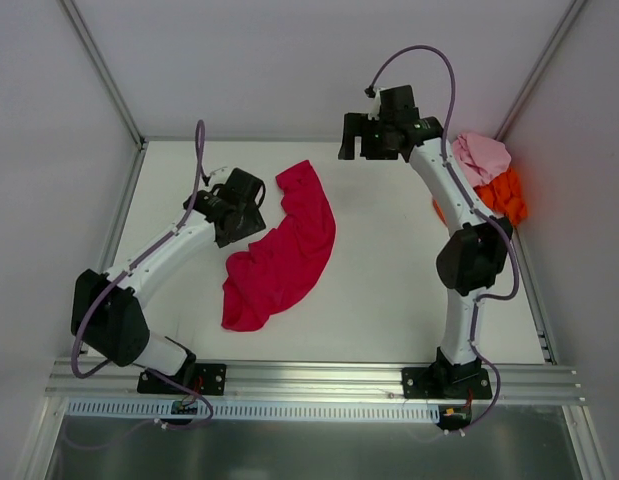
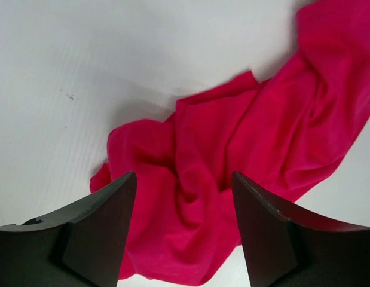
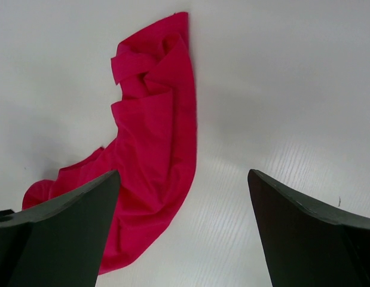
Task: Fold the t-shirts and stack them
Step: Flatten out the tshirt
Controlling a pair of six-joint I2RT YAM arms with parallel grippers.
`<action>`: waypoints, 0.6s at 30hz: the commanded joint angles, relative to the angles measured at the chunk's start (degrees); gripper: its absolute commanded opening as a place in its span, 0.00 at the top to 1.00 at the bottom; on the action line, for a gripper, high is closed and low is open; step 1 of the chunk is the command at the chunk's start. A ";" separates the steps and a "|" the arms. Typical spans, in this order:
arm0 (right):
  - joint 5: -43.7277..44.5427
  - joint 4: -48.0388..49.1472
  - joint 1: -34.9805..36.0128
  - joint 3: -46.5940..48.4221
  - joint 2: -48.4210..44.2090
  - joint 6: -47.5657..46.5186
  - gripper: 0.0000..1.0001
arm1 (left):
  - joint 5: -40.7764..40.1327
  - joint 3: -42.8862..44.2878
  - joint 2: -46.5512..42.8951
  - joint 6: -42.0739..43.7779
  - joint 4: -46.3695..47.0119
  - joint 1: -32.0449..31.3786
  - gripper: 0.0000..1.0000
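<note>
orange t-shirt (image 1: 509, 196) partly under pink t-shirt (image 1: 481, 155), behind right arm (image 1: 451, 188), probably bunched

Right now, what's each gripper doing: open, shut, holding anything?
Left gripper: open, empty, over the red shirt.
Right gripper: open, empty.

Bright, even overhead light; soft shadow lay on table (image 2: 143, 110) beside crimson-magenta t-shirt (image 2: 262, 137); left claw fingers (image 2: 95, 233) looked dark, blurred.
</note>
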 commanded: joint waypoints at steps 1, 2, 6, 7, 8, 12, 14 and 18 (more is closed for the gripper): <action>-1.67 -1.84 1.37 -3.84 -4.68 0.77 0.06 | 3.89 1.44 1.96 3.62 -2.31 0.54 0.34; -1.49 -1.48 1.72 -4.89 -5.21 0.59 0.06 | 4.41 1.26 2.49 3.63 -2.30 0.63 0.35; 0.44 -3.49 1.81 -7.79 -6.17 -0.11 0.06 | 7.84 -1.28 4.51 2.66 -1.42 2.47 0.41; 1.05 -3.59 1.72 -8.41 -6.62 -0.55 0.06 | 8.02 -2.42 4.17 2.83 -0.29 2.65 0.41; 1.76 -3.50 1.72 -9.11 -7.32 -0.90 0.06 | 8.20 -2.78 3.99 3.01 0.16 2.91 0.41; 3.52 -2.71 0.06 -10.79 -9.34 -0.39 0.06 | 9.16 -2.78 6.35 3.71 1.30 3.96 0.42; 2.73 -2.88 -0.83 -10.35 -9.52 0.15 0.06 | 10.04 -3.04 7.41 3.63 1.83 4.58 0.44; 2.38 -3.59 -0.92 -10.26 -10.57 -0.29 0.06 | 10.49 -3.75 9.16 4.41 3.59 4.49 0.44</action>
